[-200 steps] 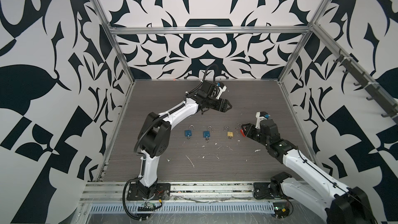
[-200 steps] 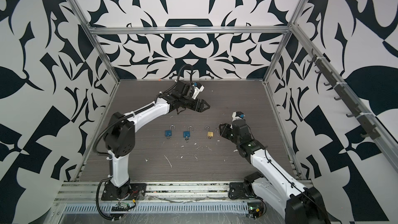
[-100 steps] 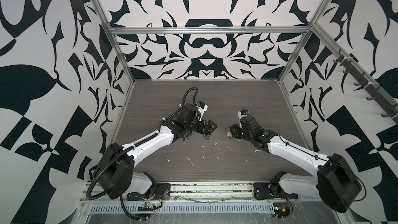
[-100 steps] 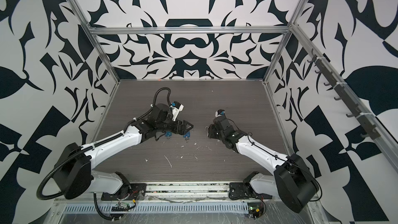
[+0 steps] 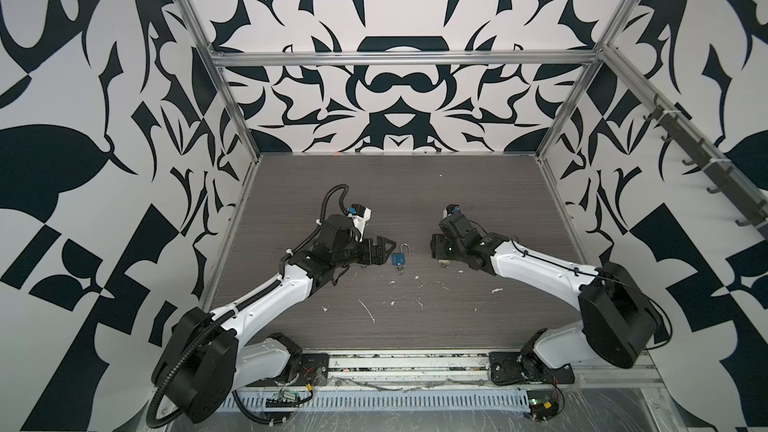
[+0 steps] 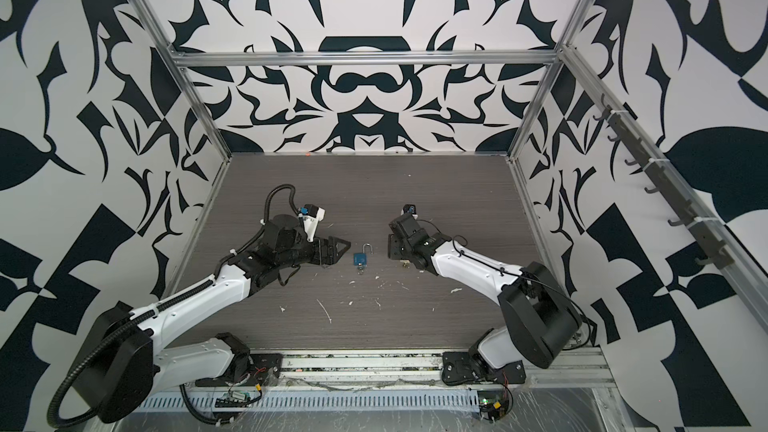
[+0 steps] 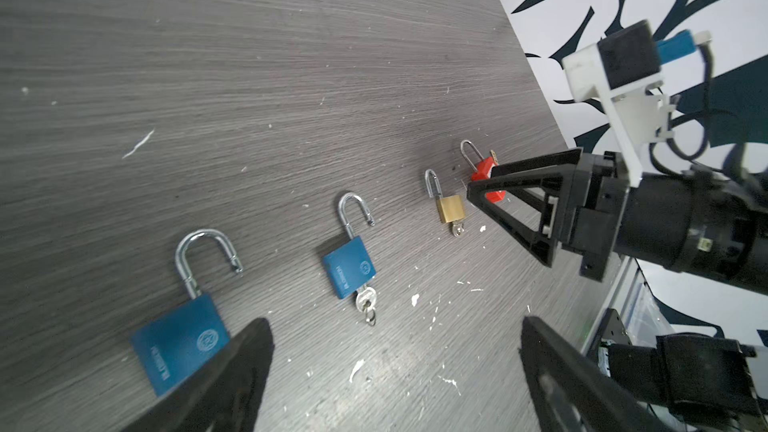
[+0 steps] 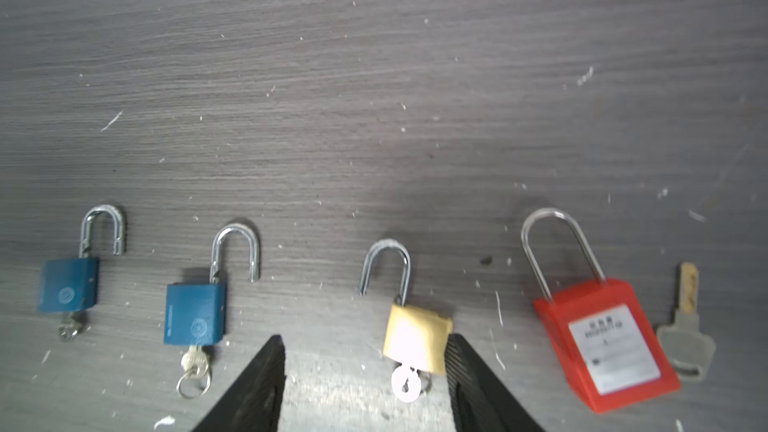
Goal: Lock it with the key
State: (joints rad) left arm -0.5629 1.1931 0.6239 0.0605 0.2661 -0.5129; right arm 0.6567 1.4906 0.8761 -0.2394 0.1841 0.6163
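Four padlocks lie in a row on the grey table, all with keys near. In the right wrist view they are a blue padlock (image 8: 68, 284), a second blue padlock (image 8: 195, 313), a brass padlock (image 8: 415, 338) and a red padlock (image 8: 602, 342) with shackle down. A loose key (image 8: 685, 338) lies beside the red one. My right gripper (image 8: 365, 340) is open, low over the brass padlock, which rests on the table. My left gripper (image 7: 394, 326) is wide open beside the nearest blue padlock (image 7: 178, 342). Only one blue padlock (image 5: 399, 258) shows in both top views.
White paint flecks (image 5: 368, 311) dot the table's front half. Patterned walls and metal posts (image 5: 557, 151) close in the sides and back. The two grippers (image 5: 384, 249) (image 5: 439, 255) face each other a short way apart across the row.
My left gripper came forward from behind the row down to the blue padlocks and opened wider. My right gripper moved from the red padlock to the brass one, and its jaws spread.
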